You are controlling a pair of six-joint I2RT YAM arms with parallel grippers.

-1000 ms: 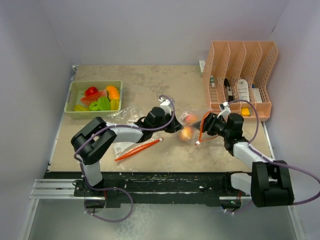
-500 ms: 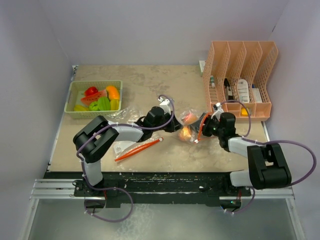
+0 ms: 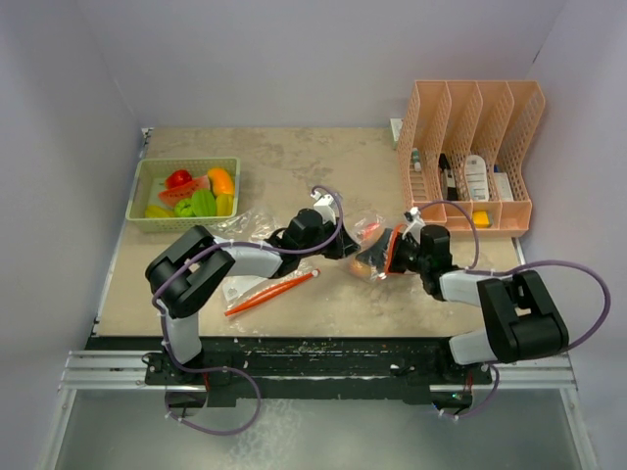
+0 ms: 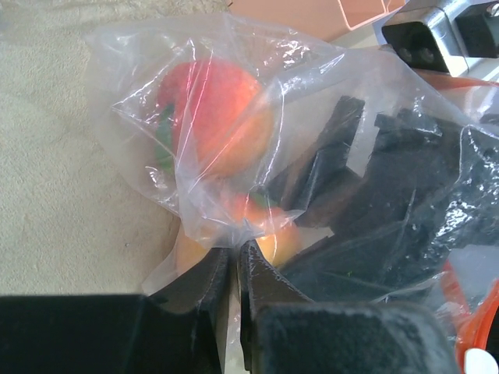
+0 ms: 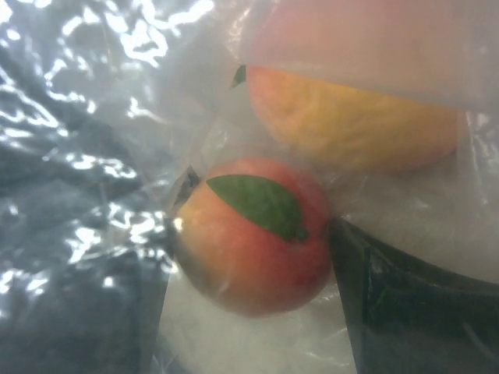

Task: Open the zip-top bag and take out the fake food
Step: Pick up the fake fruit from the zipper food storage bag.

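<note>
The clear zip-top bag (image 3: 372,233) lies mid-table with its mouth toward my right arm. My left gripper (image 3: 345,251) (image 4: 234,253) is shut on a fold of the bag's plastic (image 4: 234,47). A red-peach fake fruit (image 4: 222,113) and an orange one (image 4: 269,234) sit inside. My right gripper (image 3: 384,257) (image 5: 253,226) is inside the bag, open, its fingers on either side of a peach with a green leaf (image 5: 249,249). A yellow-orange fruit (image 5: 351,125) lies just beyond it. The right fingers (image 4: 343,156) show dark through the plastic in the left wrist view.
A green basket (image 3: 147,171) at the back left holds several pieces of fake food (image 3: 201,201). A long orange-red piece (image 3: 269,292) lies near the left arm. A pink file rack (image 3: 470,117) with bottles stands at the back right. Crumpled clear plastic (image 3: 240,223) lies beside the basket.
My right arm has reached left into the bag's mouth and its jaws have spread wider. The left gripper has kept its pinch on the bag in the same spot.
</note>
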